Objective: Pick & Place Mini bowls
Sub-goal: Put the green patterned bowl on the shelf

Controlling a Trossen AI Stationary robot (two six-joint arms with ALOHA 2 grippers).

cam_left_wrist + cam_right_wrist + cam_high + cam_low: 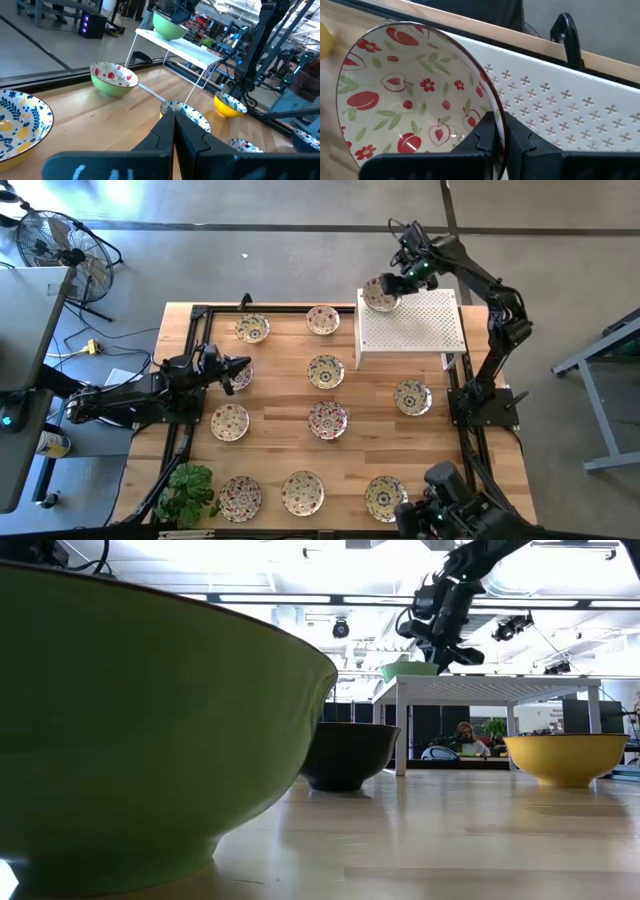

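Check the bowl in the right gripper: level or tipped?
Level. The strawberry-patterned bowl is pinched by its rim in the right gripper, over the white stand's corner.

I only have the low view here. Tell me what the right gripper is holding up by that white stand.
Observer: The right gripper is shut on the rim of a mini bowl with red fruit and flowers inside.
Operator: Say where on the stand.
Observer: At the back left corner of the white perforated stand, seen from above.
Operator: Report the left arm.
Observer: The left gripper is shut, empty, raised near a bowl on the table's left.
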